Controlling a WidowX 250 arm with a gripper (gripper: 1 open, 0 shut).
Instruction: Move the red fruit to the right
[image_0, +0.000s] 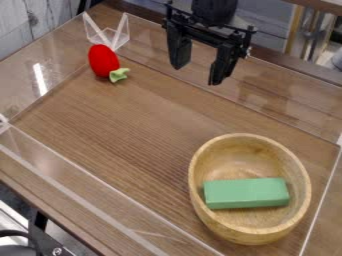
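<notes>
- The red fruit (102, 58), a small strawberry-like toy, lies near the far left of the wooden surface (127, 130), its light green leafy cap (120, 74) pointing toward the near right.
- It rests close to the far left corner, where clear plastic walls (34, 60) meet; a pale, V-shaped clear piece (107, 32) rises just behind it, and whether the two touch is hard to tell from this angle.
- The tool (198, 60) hangs to the right of the fruit, clear of it, pointing down with its dark fingers (175, 52) spread and nothing between them.
- Its fingertips seem to hover above the wood rather than rest on it, though the height is hard to judge here.
- A round wooden bowl (203, 190) sits at the near right, close to the clear wall on the right edge (321, 200) and near the front edge.
- A green rectangular block (246, 193) lies flat inside the bowl, near its middle.
- A broad stretch of bare wood runs from the fruit across the middle toward the right, between the tool and the bowl.
- The near left is also bare, bounded by a low clear strip (67, 185) running diagonally along the front.
- Beyond the far wall, dark furniture shapes appear, too blurred to name.
</notes>
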